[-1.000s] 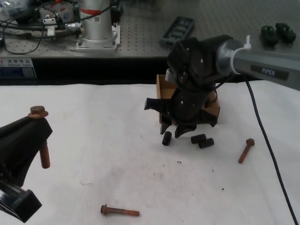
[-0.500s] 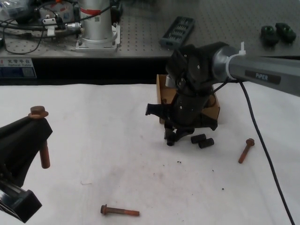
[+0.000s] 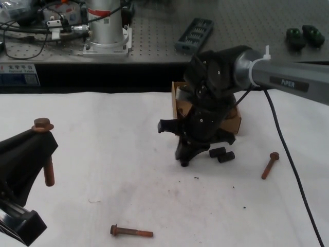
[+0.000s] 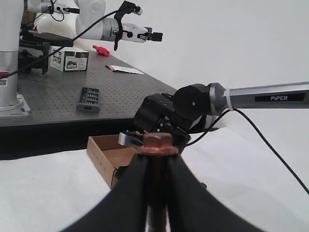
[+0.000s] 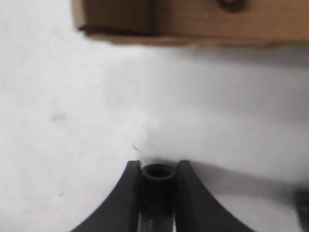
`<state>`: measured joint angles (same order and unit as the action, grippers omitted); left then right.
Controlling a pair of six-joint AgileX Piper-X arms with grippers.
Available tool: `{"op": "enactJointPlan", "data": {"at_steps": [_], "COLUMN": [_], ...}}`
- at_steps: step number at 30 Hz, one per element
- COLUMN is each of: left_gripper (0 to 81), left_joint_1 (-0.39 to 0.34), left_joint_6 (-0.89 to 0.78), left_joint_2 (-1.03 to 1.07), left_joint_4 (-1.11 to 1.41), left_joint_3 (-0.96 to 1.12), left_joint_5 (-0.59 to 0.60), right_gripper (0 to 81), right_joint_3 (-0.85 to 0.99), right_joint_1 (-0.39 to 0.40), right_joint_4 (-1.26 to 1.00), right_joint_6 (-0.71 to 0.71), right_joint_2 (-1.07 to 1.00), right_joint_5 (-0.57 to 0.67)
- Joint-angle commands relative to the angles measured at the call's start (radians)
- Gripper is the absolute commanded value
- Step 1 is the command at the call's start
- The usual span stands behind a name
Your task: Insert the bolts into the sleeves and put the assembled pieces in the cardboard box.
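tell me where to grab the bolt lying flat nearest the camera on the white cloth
Take the near bolt by its shank, about midway along, coming straight down from above and closing across its length. It lies flat on the white cloth, head at one end, with nothing beside it, so both sides of the shank are free.

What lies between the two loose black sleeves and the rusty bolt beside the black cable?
In the high view, only bare white cloth separates the black sleeves from the rusty bolt.
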<state>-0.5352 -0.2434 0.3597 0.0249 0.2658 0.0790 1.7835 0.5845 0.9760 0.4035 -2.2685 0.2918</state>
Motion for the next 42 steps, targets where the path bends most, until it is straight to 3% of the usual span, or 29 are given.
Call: {"op": "enactJointPlan", "data": {"at_steps": [1, 13, 17, 23, 30, 36, 42], "left_gripper": [0.6, 0.6, 0.6, 0.6, 0.6, 0.6, 0.6], "left_joint_1": [0.0, 0.0, 0.0, 0.0, 0.0, 0.0, 0.0], "left_joint_6": [0.015, 0.015, 0.011, 0.011, -0.049, -0.05, -0.054], "left_joint_2": [-0.011, -0.011, -0.011, -0.011, -0.011, -0.011, -0.011], "left_joint_4": [0.007, 0.009, 0.023, 0.038, 0.068, 0.059, 0.065], "left_joint_3": [0.004, 0.004, 0.004, 0.004, 0.01, 0.024, 0.024], "left_joint_5": [0.0, -0.008, -0.026, -0.049, -0.049, -0.045, -0.029], "right_gripper": [5.3, 5.3, 5.3, 5.3, 5.3, 5.3, 5.3], "right_joint_3": [0.01, 0.01, 0.01, 0.008, -0.149, -0.389, -0.684], "right_joint_1": [0.004, -0.004, -0.017, 0.001, 0.03, 0.001, -0.091], "right_joint_4": [0.023, 0.17, 0.219, 0.409, 0.452, 0.474, 0.475], "right_joint_6": [-0.113, -0.316, -0.39, -0.785, -1.169, -1.421, -1.751], "right_joint_2": [0.038, 0.247, 0.318, 0.435, 0.586, 0.73, 0.851], "right_joint_5": [0.177, 0.746, 0.777, 0.811, 1.183, 1.248, 1.262]}}
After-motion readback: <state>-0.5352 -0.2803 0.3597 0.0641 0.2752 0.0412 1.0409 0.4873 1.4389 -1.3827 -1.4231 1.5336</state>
